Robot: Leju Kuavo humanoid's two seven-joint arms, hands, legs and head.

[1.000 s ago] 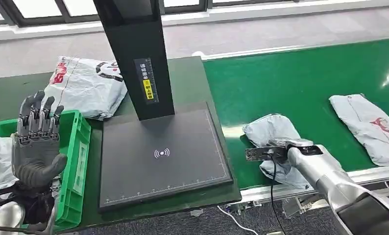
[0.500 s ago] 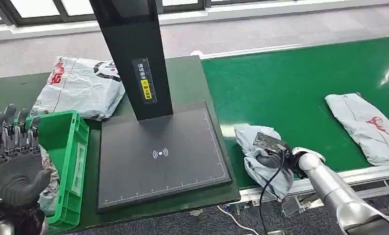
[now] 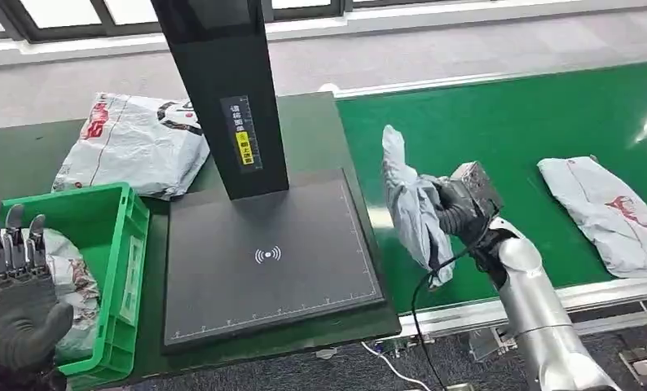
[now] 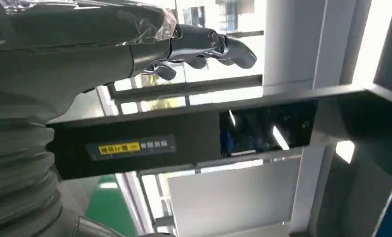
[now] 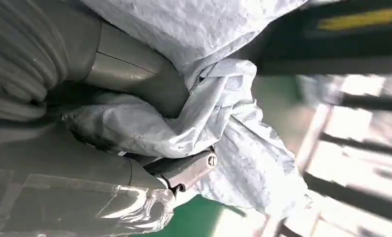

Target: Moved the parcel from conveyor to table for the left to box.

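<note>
Above conveyor [image 3: 499, 122] — parcel [image 3: 410, 208] in right hand [image 3: 455, 208]

A pale grey parcel [image 3: 411, 208] is seen against the bright green conveyor [image 3: 508, 138]. The crate [image 3: 112, 269] is coloured a lighter green, the table [image 3: 312, 134] dark green. The scanner pad [image 3: 267, 257] is black — marked white — and the post [image 3: 222, 90] bears a yellow label.

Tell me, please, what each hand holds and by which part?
The right hand grips the grey parcel around its bunched middle; the left hand holds nothing.
</note>
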